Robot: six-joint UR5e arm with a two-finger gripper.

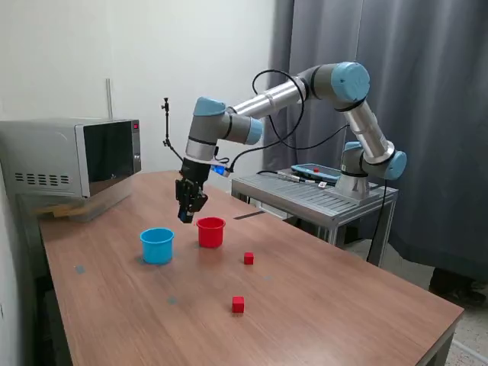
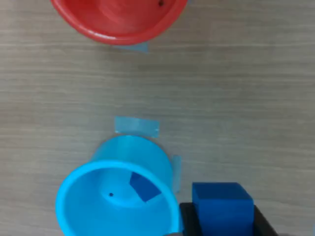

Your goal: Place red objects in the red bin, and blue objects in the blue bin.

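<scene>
The gripper's black fingers (image 2: 189,221) are clamped on a dark blue cube (image 2: 222,205), one finger against each side of it, as the wrist view shows. In the exterior view the gripper (image 1: 187,216) hangs in the air above the wooden table (image 1: 343,305), above the gap between the two cups and nearer the far edge than they are.

The light blue cup (image 2: 115,199) stands upright just beside the held cube in the wrist view, and a second dark blue cube (image 2: 144,187) lies tilted on its floor. Strips of light blue tape (image 2: 137,126) sit on the wood beside this cup. The red cup (image 2: 118,19) stands apart from it, upright, with no cube showing in the part of its inside that is visible.

In the exterior view the light blue cup (image 1: 157,245) and red cup (image 1: 210,232) stand side by side. Two red cubes lie on the bare wood: one (image 1: 248,258) near the red cup, the other (image 1: 239,304) closer to the table's near edge. A microwave (image 1: 72,158) occupies the far corner at the exterior view's left.
</scene>
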